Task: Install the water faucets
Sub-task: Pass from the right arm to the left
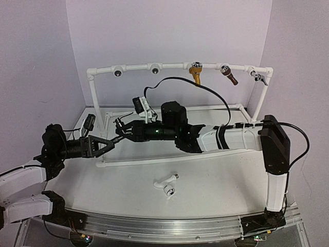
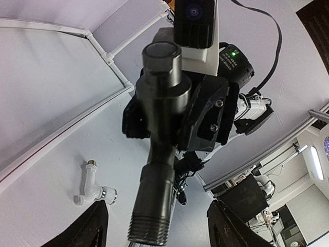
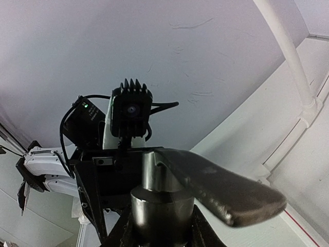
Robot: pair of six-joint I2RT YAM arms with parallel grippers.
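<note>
With right claw (image 1: 123, 135), pinches black faucet (image 2: 159, 154) aloft over the surface's (image 1: 221, 177) left half, presenting its threaded end to the spread left claw (image 1: 109, 144), likely for regrasping. Leaves white faucet (image 1: 167, 183) lying near front edge.

The pipe frame (image 1: 169, 66) stands along the far side of the table (image 1: 221, 188). Three taps hang from the right half of its top bar: the inner tap (image 1: 196, 73) just right of the bar's middle, the middle tap (image 1: 230, 76) further right, and the corner tap (image 1: 261, 77) by the frame's right post.

In front of the frame's left half, above the table, the lever tap (image 2: 159, 164) sits in the right gripper (image 1: 125, 131), which reaches in from the frame's right side. The lever tap's threaded end lies between the parted fingers of the left gripper (image 1: 110, 142), touching neither.

The loose tap (image 1: 167, 184) lies on the table in front of the frame's middle, on the near side of its front floor pipe (image 1: 164, 158).
</note>
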